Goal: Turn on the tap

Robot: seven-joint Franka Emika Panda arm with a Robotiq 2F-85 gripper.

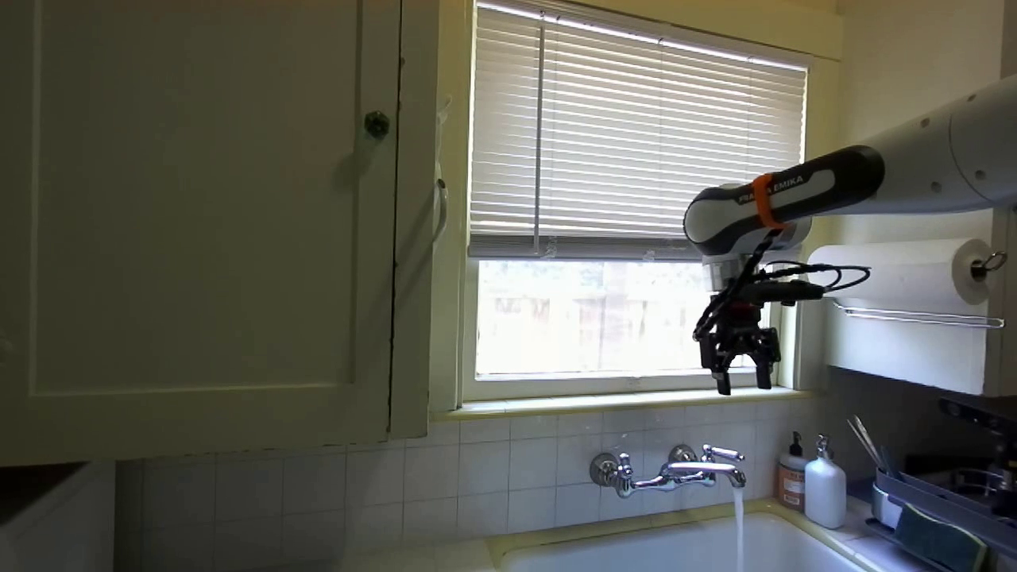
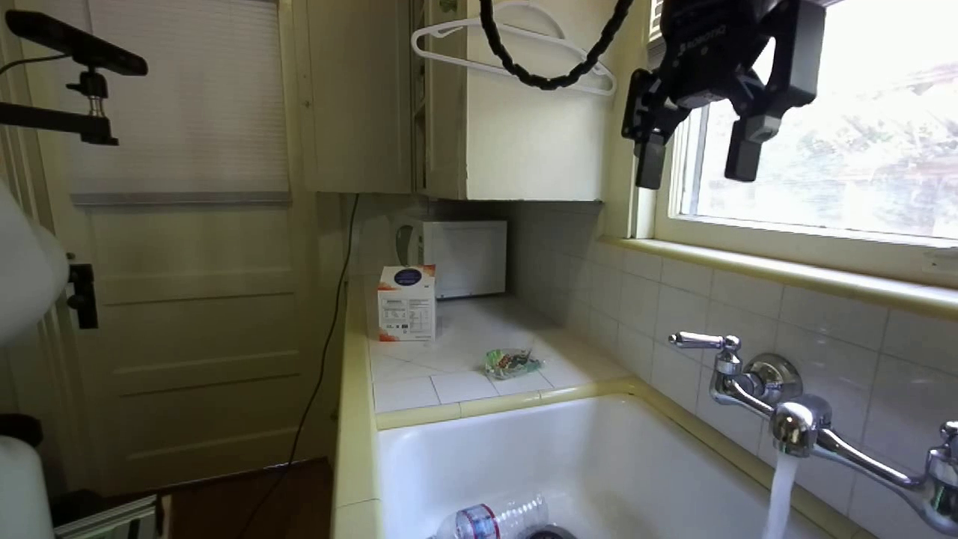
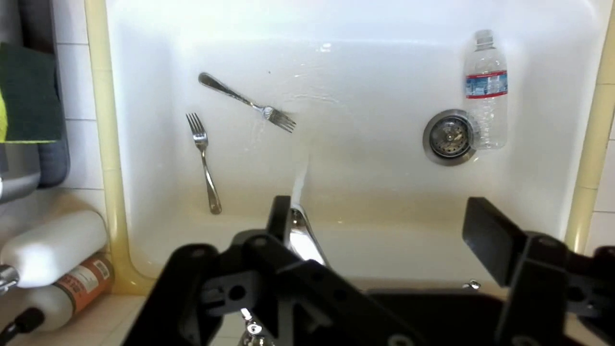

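Two fingers (image 3: 492,239), one flowing tap (image 2: 799,424)

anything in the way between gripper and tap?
Nothing visible. In both exterior views the gripper hangs open above the tap with nothing between; in the wrist view only its own parts hide some of the tap. The window sill runs above the tap; a descent close beside it might brush it.

shiny chrome wall tap (image 1: 674,472), lever (image 2: 694,340) at each end, yep it's running, sits well below the fingers (image 2: 650,165)
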